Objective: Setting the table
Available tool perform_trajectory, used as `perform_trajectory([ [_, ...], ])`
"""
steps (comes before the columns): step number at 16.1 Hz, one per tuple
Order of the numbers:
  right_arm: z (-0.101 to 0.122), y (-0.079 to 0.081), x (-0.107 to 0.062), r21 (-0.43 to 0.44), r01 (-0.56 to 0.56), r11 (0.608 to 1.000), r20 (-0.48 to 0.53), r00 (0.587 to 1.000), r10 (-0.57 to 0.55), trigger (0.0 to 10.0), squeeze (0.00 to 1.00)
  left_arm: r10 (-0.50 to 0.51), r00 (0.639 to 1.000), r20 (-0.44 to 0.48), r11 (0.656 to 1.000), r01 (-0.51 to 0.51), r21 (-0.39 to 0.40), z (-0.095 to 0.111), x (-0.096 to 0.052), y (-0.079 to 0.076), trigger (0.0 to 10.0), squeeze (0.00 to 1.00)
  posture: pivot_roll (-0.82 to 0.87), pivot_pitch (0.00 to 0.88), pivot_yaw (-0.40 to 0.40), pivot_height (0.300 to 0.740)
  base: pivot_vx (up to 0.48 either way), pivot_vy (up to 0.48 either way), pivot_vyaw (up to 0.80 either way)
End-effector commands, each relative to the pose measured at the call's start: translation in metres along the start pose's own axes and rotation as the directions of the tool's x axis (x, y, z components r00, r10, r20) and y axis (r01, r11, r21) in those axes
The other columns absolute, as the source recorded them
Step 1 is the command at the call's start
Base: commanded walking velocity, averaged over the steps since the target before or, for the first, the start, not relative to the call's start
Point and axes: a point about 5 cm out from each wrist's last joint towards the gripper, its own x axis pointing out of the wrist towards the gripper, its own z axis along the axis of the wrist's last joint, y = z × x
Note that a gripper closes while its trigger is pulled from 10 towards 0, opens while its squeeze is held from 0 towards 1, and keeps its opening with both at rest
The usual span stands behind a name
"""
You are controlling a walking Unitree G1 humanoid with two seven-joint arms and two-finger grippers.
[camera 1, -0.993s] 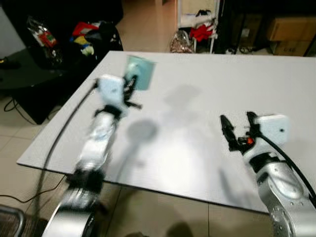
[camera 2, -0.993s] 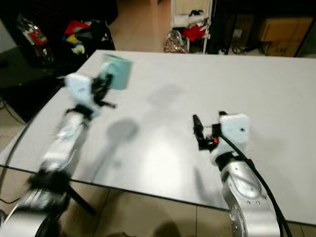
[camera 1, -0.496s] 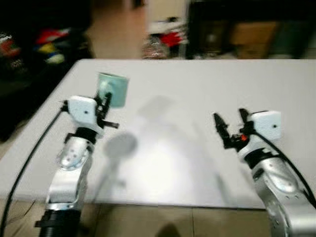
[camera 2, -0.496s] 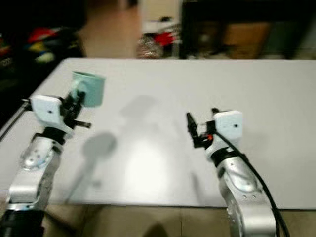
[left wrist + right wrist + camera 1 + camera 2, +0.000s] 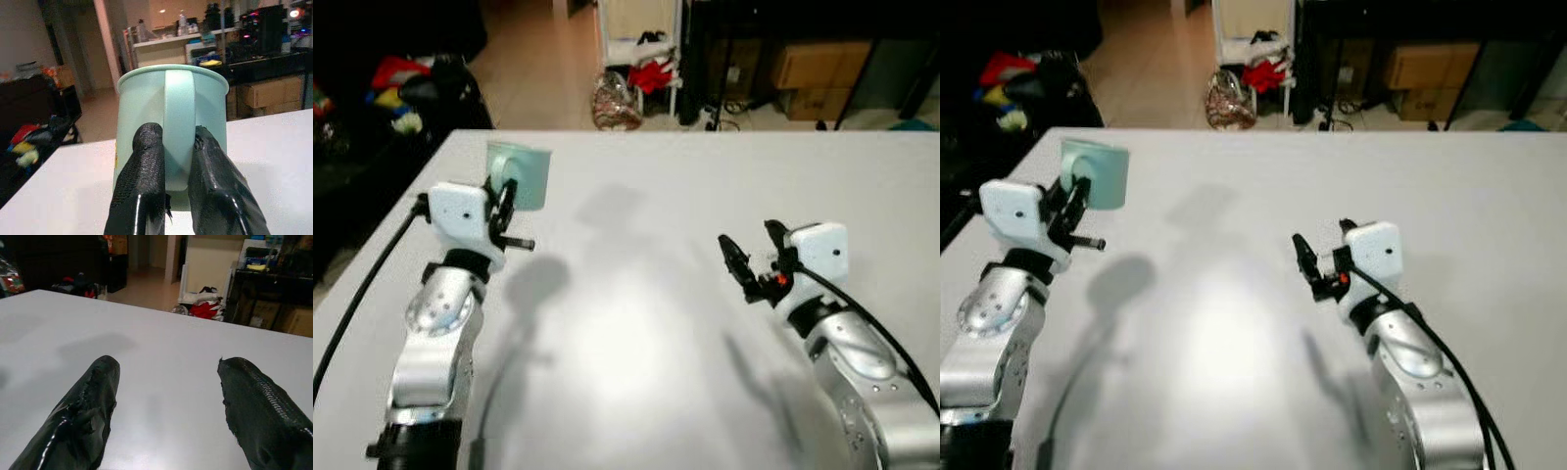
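A pale green mug (image 5: 520, 174) hangs above the left part of the white table (image 5: 636, 323). My left gripper (image 5: 506, 193) is shut on its handle (image 5: 178, 137), with one black finger on each side. The mug is held upright, rim up, and its shadow falls on the table below it. My right gripper (image 5: 751, 257) stands open over the right middle of the table, with nothing between its fingers (image 5: 93, 401).
Beyond the table's far edge lie a tiled floor, a white shelf unit (image 5: 641, 39) with red cloth at its foot, cardboard boxes (image 5: 822, 64) and dark furniture. Clutter of coloured things (image 5: 401, 83) sits at the far left.
The camera has shifted and the picture is sharper. The left arm has carried the mug a little toward the table's left side. The right gripper stays open.
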Motion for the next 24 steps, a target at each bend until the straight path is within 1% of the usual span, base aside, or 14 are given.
perform_trajectory([
  [1,0.001,-0.003,-0.002,-0.004,-0.010,1.000,0.007,1.000,0.010,10.0,0.00,-0.013,1.000,-0.017,1.000,0.013,0.009,-0.003,0.002,-0.005,10.0,0.00,0.00,0.000,0.073,0.740,0.000,0.000,0.00],
  [2,0.001,-0.003,-0.003,-0.010,-0.029,1.000,0.009,1.000,0.030,10.0,0.00,-0.002,0.999,-0.039,1.000,0.002,0.017,-0.007,0.003,-0.004,10.0,0.00,0.00,0.000,0.073,0.740,0.000,0.000,0.00],
  [3,0.000,0.000,-0.003,-0.014,-0.066,0.998,0.005,0.998,0.066,10.0,0.00,0.029,0.997,-0.076,0.999,-0.031,-0.031,-0.016,0.003,-0.002,10.0,0.00,0.00,0.000,0.079,0.740,0.000,0.000,0.00],
  [4,-0.001,0.002,-0.003,-0.021,-0.085,0.996,0.002,0.996,0.085,10.0,0.00,0.031,0.995,-0.090,0.998,-0.035,-0.047,-0.019,0.003,-0.003,10.0,0.00,0.00,0.000,0.079,0.740,0.000,0.000,0.00],
  [6,-0.004,0.008,-0.005,-0.035,-0.149,0.988,-0.012,0.989,0.149,10.0,0.00,-0.048,0.992,-0.120,0.995,0.037,-0.096,-0.030,-0.002,-0.011,10.0,0.00,0.00,0.000,0.081,0.740,0.000,0.000,0.00],
  [9,-0.008,0.009,-0.005,-0.054,-0.203,0.978,-0.033,0.979,0.201,10.0,0.00,-0.168,0.976,-0.138,0.976,0.145,-0.160,-0.046,-0.003,-0.027,10.0,0.00,0.01,0.000,0.076,0.740,0.000,0.000,0.00],
  [10,-0.009,0.009,-0.006,-0.056,-0.211,0.976,-0.038,0.977,0.209,10.0,0.00,-0.169,0.975,-0.141,0.975,0.145,-0.167,-0.048,-0.004,-0.028,10.0,0.00,0.01,0.000,0.074,0.740,0.000,0.000,0.00],
  [11,-0.010,0.008,-0.009,-0.072,-0.238,0.969,-0.054,0.971,0.234,10.0,0.00,-0.181,0.970,-0.159,0.969,0.149,-0.196,-0.054,-0.007,-0.031,10.0,0.00,0.01,0.000,0.065,0.740,0.000,0.000,0.00],
  [14,-0.010,0.010,-0.011,-0.085,-0.281,0.956,-0.069,0.959,0.275,10.0,0.00,-0.223,0.958,-0.177,0.957,0.181,-0.226,-0.064,-0.018,-0.036,10.0,0.00,0.02,0.000,0.059,0.740,0.000,0.000,0.00],
  [15,-0.011,0.011,-0.012,-0.107,-0.314,0.944,-0.084,0.948,0.306,10.0,0.00,-0.230,0.956,-0.183,0.954,0.184,-0.238,-0.072,-0.024,-0.038,10.0,0.00,0.01,0.000,0.060,0.740,0.000,0.000,0.00],
  [19,-0.009,0.008,-0.015,-0.126,-0.367,0.922,-0.094,0.929,0.357,10.0,0.00,-0.241,0.947,-0.214,0.954,0.190,-0.234,-0.086,-0.035,-0.039,10.0,0.00,0.01,0.000,0.049,0.740,0.000,0.000,0.00],
  [22,-0.007,0.009,-0.016,-0.141,-0.421,0.896,-0.102,0.906,0.410,10.0,0.00,-0.299,0.921,-0.249,0.949,0.259,-0.182,-0.097,-0.050,-0.039,10.0,0.00,0.02,0.000,0.028,0.740,0.000,0.000,0.00],
  [23,-0.008,0.010,-0.016,-0.148,-0.444,0.884,-0.111,0.895,0.432,10.0,0.00,-0.315,0.912,-0.264,0.947,0.281,-0.157,-0.100,-0.055,-0.038,10.0,0.11,0.02,0.000,0.022,0.740,0.000,0.000,0.00],
  [24,-0.008,0.011,-0.016,-0.149,-0.456,0.878,-0.117,0.889,0.442,10.0,0.00,-0.313,0.907,-0.281,0.948,0.280,-0.150,-0.104,-0.057,-0.036,10.0,0.27,0.02,0.000,0.020,0.740,0.000,0.000,0.00],
])
